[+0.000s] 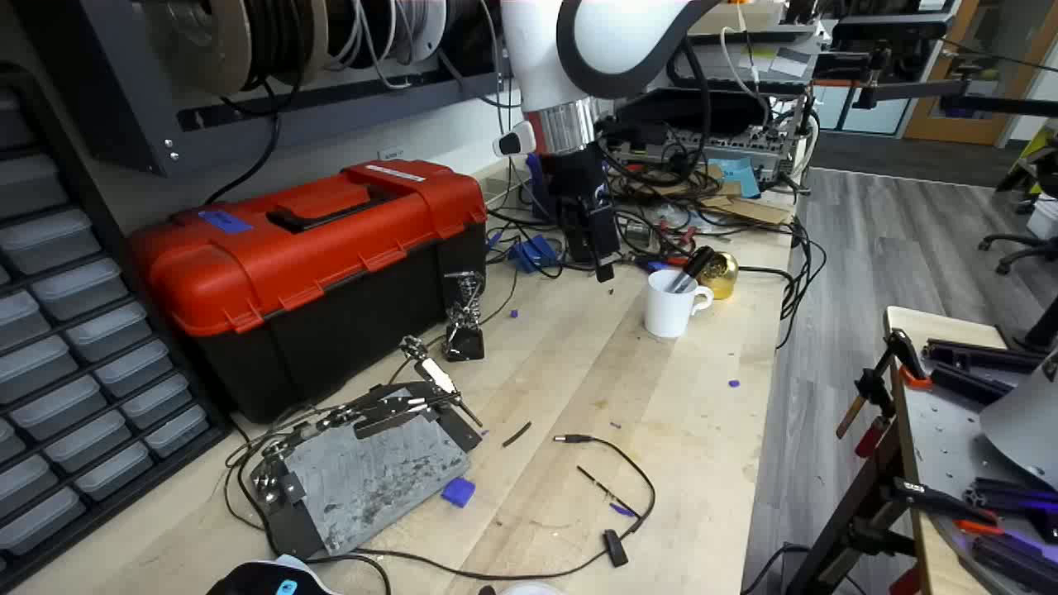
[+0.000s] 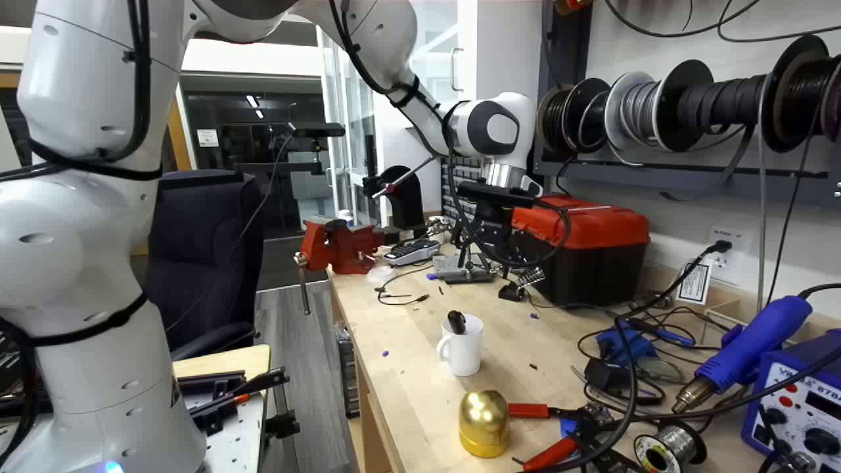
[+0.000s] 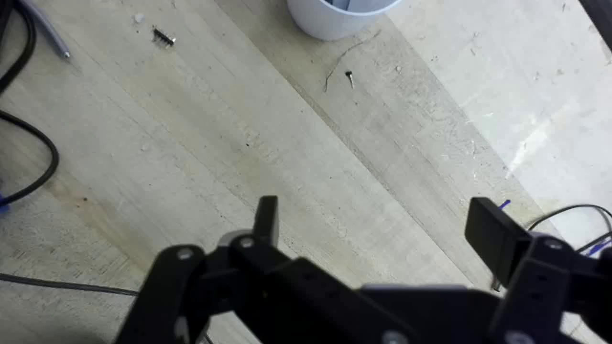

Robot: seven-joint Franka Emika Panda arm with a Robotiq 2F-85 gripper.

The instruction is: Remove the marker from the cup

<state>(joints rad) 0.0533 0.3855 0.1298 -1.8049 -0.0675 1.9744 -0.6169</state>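
The white cup (image 1: 664,312) stands upright on the wooden bench, and it also shows in an exterior view (image 2: 466,353). The marker (image 1: 699,262) leans in the cup with its black end above the rim; this end also shows in an exterior view (image 2: 456,320). In the wrist view only the lower side of the cup (image 3: 330,21) shows at the top edge, with a grey piece inside; the marker's black end is out of view there. My gripper (image 3: 370,210) is open with nothing between its fingers. It hangs above the bench (image 1: 602,263), apart from the cup, on the toolbox side.
A red and black toolbox (image 1: 331,273) stands along the wall. A gold dome (image 2: 484,424) sits close to the cup. Tangled cables, red-handled pliers (image 2: 552,453) and a blue hot-air tool (image 2: 755,355) lie beyond. A helping-hands stand (image 1: 372,471) and a loose cable (image 1: 645,479) are on the bench.
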